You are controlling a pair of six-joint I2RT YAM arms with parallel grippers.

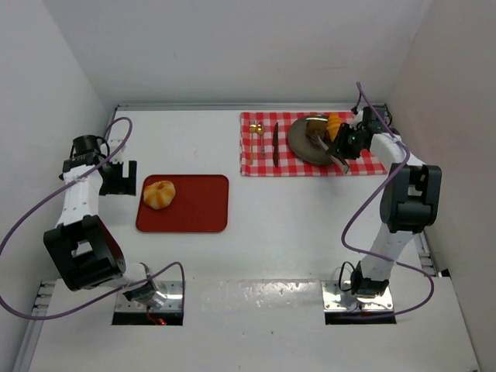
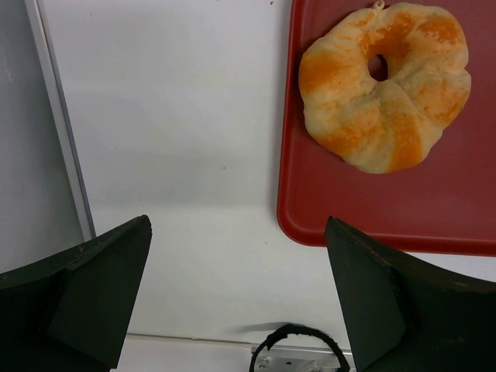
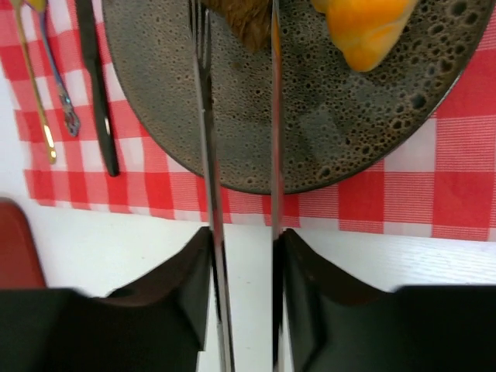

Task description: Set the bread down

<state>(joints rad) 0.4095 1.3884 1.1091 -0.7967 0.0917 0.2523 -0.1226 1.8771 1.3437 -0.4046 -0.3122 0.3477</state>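
The round pale-golden bun [image 1: 159, 194] lies at the left end of a red tray [image 1: 201, 213]; it also shows in the left wrist view [image 2: 385, 85]. My left gripper [image 1: 124, 178] is open and empty just left of the tray [image 2: 465, 209], over bare table [image 2: 236, 232]. The orange croissant [image 1: 334, 124] and the dark brown lump [image 1: 316, 133] lie on a dark speckled plate [image 1: 298, 147]. My right gripper [image 1: 345, 143] is shut on metal tongs [image 3: 205, 155]. The tong tips straddle the dark lump [image 3: 246, 19], beside the croissant [image 3: 368, 27].
The plate [image 3: 310, 116] rests on a red-checked cloth [image 1: 260, 163] at the back right. A black knife [image 3: 97, 93] and a gold utensil [image 3: 35, 85] lie on the cloth left of the plate. White walls enclose the table on three sides.
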